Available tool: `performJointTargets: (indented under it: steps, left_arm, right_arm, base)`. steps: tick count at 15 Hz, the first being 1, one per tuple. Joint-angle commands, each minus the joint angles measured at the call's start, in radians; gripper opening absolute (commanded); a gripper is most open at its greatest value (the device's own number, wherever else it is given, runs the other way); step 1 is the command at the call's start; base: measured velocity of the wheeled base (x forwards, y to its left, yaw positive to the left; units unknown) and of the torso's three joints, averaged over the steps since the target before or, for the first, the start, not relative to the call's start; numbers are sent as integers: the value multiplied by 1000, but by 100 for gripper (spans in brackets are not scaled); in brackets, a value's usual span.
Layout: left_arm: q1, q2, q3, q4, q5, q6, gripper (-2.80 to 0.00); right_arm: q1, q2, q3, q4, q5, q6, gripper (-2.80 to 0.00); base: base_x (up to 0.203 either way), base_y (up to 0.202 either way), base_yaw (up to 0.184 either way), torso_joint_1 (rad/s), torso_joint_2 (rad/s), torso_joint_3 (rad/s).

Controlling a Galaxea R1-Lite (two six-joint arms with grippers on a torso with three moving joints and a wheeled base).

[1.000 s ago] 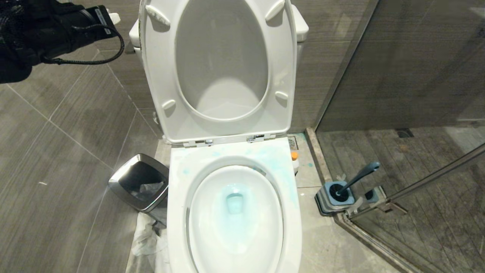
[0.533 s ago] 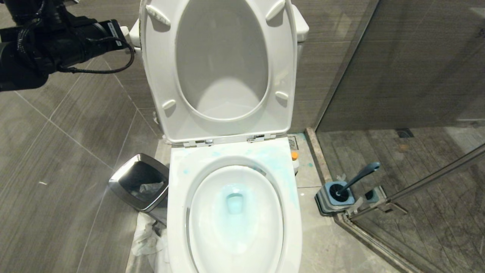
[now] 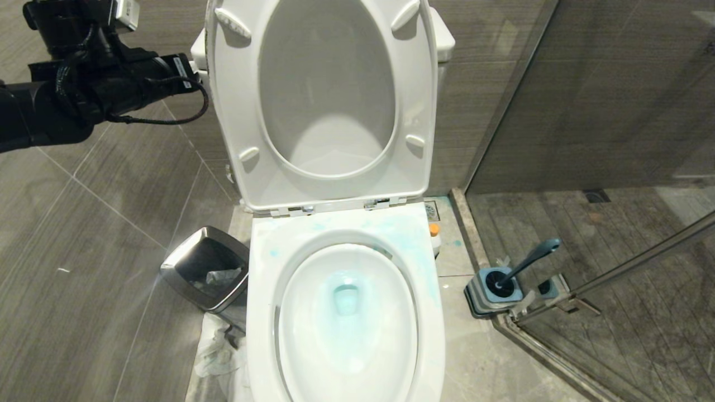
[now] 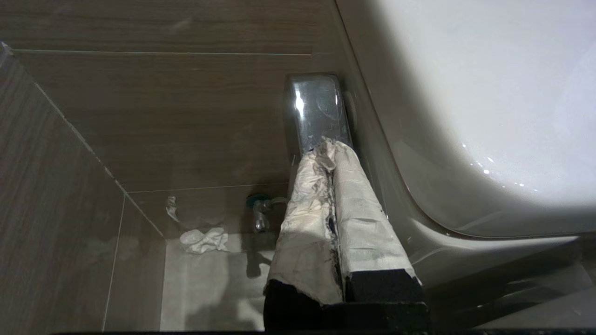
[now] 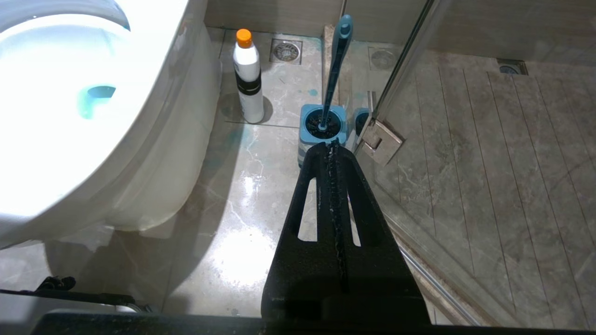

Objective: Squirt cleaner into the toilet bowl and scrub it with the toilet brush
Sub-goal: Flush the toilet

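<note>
Blue-tinted water sits in the toilet bowl (image 3: 346, 312). Left gripper (image 4: 331, 144), fingers pressed together, touches the chrome flush lever (image 4: 316, 109) on the tank's side. Right gripper (image 5: 331, 146), also closed and empty, hangs near the toilet brush (image 5: 336, 60) in its holder (image 5: 321, 125); the cleaner (image 5: 247, 77) stands beside the bowl's base.

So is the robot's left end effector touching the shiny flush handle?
Touching. In the left wrist view the shut left end effector has its wrapped tips overlapping the lower edge of the chrome flush handle, with no gap visible.
</note>
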State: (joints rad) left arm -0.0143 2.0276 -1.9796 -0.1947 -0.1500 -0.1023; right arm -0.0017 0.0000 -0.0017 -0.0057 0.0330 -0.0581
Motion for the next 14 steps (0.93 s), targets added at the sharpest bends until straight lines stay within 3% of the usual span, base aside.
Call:
performJointTargets:
  steps: [1,4,14]
  left_arm:
    - [0,24,1,14,3,2,-280]
    - [-1,47,1,51,0,71,-280]
    - [-18,88,1,108,-20,123,-280]
  right_arm:
    - [0,2,0,0,1,0,-280]
    - [0,2,0,0,1,-1,-280]
    - [0,2,0,0,1,0,-280]
  base:
    - [0,0,0,0,0,0]
    - [0,0,0,0,0,0]
    - [0,0,0,0,0,0]
